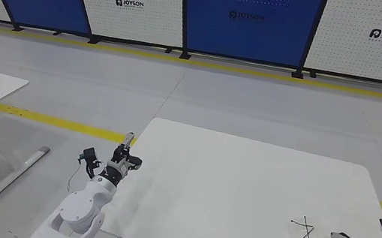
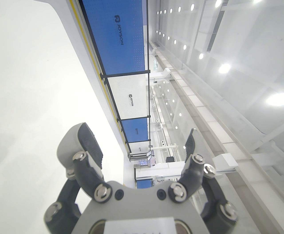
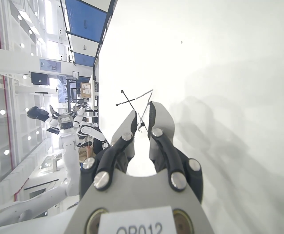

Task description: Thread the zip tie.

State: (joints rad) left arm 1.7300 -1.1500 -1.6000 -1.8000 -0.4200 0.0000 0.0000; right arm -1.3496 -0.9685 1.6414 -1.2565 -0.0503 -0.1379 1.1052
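Two black zip ties (image 3: 128, 101) lie crossed on the white worktop (image 1: 240, 188), at the lower right of the top view. A clear plastic sheet (image 3: 144, 94) lies around them. The right claw (image 3: 143, 109) sits low over this spot. Its jaws stand narrowly apart, and a thin strap with a small dark head lies in the gap. At the lower left of the top view, by the worktop's left edge, the left claw (image 2: 137, 133) hangs with jaws spread wide, holding nothing.
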